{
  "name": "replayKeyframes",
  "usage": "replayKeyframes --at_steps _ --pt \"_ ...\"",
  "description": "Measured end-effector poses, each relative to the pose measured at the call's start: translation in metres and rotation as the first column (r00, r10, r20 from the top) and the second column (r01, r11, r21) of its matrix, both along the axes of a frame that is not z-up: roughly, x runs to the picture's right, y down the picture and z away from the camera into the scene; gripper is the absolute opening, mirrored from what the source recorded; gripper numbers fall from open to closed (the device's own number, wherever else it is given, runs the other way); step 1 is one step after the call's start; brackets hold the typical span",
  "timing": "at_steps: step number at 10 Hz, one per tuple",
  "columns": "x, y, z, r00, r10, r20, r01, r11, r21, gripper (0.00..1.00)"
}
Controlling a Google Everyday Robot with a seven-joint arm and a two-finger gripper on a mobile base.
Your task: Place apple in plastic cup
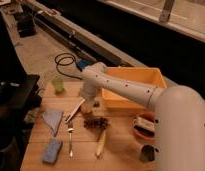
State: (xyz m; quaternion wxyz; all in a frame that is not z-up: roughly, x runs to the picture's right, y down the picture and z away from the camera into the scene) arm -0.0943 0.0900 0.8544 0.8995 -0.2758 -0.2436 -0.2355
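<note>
Camera view: tool [88,103] low, near grapes [96,122]

High oblique close view, hand [88,104] centre-frame

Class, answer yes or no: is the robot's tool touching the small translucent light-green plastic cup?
No; the tool hangs low beside the yellow rectangular plastic bin, well apart from the small translucent light-green plastic cup.

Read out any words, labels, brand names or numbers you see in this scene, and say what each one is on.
No readable text anywhere.
The translucent light-green plastic cup, yellow rectangular bin and white robot arm show no lettering.
The gripper is down at the wooden table, beside the bin.
</note>
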Motion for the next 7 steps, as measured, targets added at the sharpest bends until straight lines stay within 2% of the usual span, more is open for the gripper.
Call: replayKeyframes --at_steps 2,3,4,5,7 --pt "0.003 0.013 0.018 1.000 0.007 -0.010 -0.007 0.9988 -0.049 0.70" --pt "0.005 0.017 0.023 1.000 0.014 -0.008 -0.015 0.9977 -0.066 0.66" --pt "0.008 0.020 0.026 1.000 0.016 -0.006 -0.016 0.9969 -0.077 0.59" --pt "0.010 0.023 0.027 1.000 0.017 0.000 -0.017 0.9961 -0.087 0.46" --pt "0.009 0.025 0.026 1.000 0.016 0.010 -0.015 0.9956 -0.092 0.29"
